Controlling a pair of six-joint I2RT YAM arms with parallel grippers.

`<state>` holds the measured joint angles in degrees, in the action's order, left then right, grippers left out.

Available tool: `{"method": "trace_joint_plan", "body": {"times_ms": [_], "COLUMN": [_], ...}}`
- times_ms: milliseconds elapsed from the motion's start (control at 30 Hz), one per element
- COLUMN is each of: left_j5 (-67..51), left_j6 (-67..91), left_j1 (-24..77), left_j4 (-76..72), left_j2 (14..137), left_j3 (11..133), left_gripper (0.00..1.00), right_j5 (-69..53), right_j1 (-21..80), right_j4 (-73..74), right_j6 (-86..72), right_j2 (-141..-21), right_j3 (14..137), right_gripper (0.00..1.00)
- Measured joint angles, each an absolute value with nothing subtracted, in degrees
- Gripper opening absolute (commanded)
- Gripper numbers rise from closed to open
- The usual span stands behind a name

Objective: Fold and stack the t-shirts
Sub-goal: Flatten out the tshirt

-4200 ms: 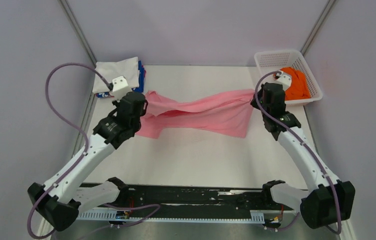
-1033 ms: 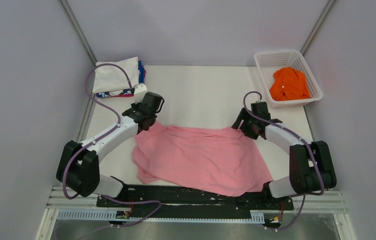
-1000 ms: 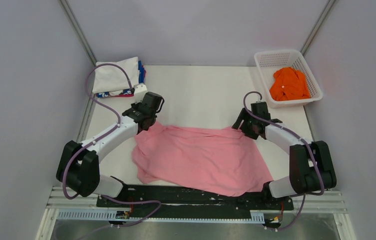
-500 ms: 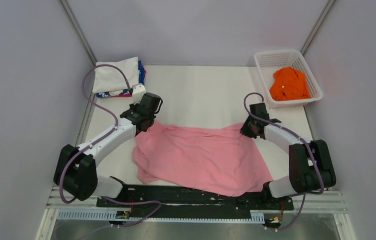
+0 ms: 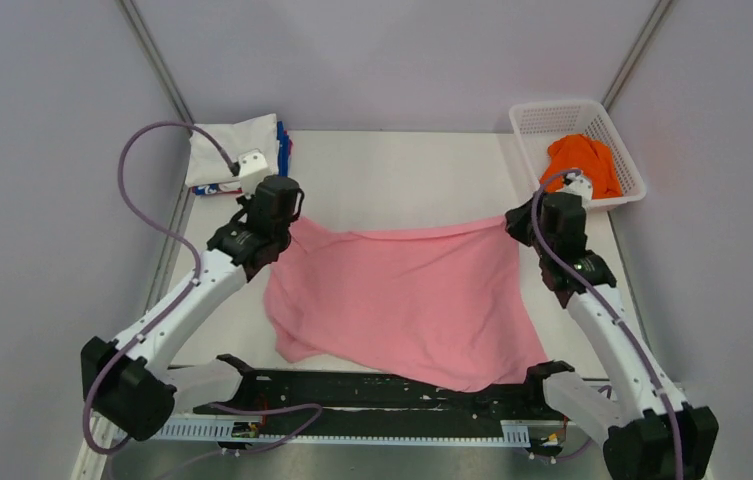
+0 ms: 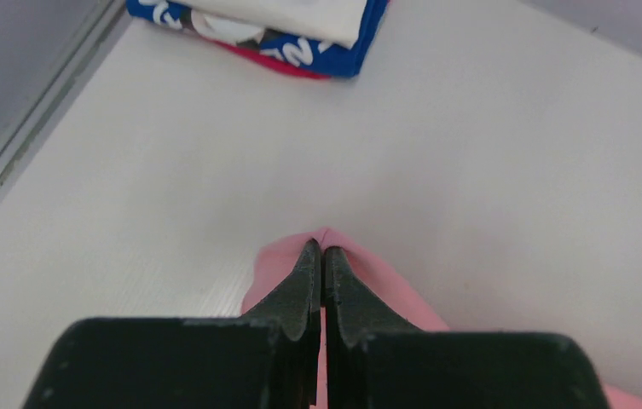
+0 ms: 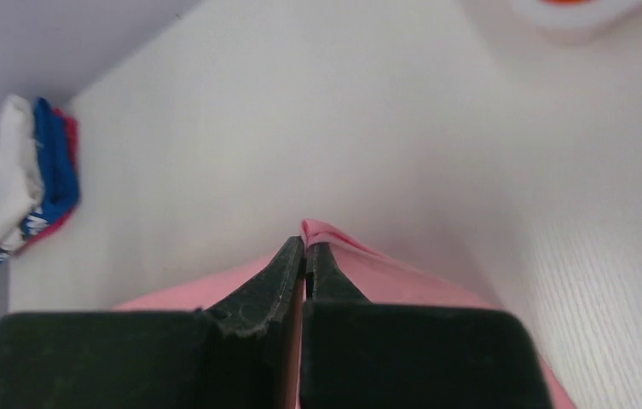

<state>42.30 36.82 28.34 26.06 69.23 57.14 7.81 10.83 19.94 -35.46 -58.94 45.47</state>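
Your left tool (image 6: 319, 252) is pressed together on one far corner of the pink t-shirt (image 5: 402, 300). Your right tool (image 7: 304, 248) pinches the other corner, so that edge runs taut left to right between them, raised above the bench (image 5: 402, 170). The rest of the cloth trails toward you, reaching the near edge. Open bench lies beyond the tools, with the folded t-shirts (image 5: 237, 150) far left and the basket (image 5: 552, 118) far right.
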Motion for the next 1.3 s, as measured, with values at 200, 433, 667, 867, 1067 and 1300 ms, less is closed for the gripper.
{"method": "trace_joint_plan", "body": {"times_ms": [200, 433, 667, 867, 1067, 1300], "left_j5": [42.52, 36.14, 24.34, 15.05, 13.02, 25.82], "left_j6": [32.56, 26.24, 19.22, 15.29, 12.32, 5.45], "left_j1": [28.36, 28.36, 28.36, 28.34, 28.36, 28.36], "left_j4": [25.41, 22.68, 24.01, 26.59, 26.48, 17.23], "left_j2": [56.69, 43.31, 44.51, 48.18, 49.19, 51.37], "left_j3": [65.63, 80.05, 104.33, 119.00, 117.73, 97.82], "left_gripper": [0.00, 0.00, 0.00, 0.00, 0.00, 0.00], "right_j5": [11.11, 11.68, 5.98, 1.83, 1.76, 9.52], "right_j1": [10.85, 10.85, 10.85, 10.85, 10.85, 10.85], "right_j4": [19.77, 19.88, 21.04, 23.07, 23.46, 24.16], "right_j6": [-32.64, -28.53, -25.32, -23.81, -23.16, -23.70], "right_j2": [-43.40, -33.80, -33.41, -33.41, -33.12, -33.41], "right_j3": [54.96, 71.13, 87.94, 96.88, 94.85, 79.66], "right_gripper": [0.00, 0.00, 0.00, 0.00, 0.00, 0.00]}}
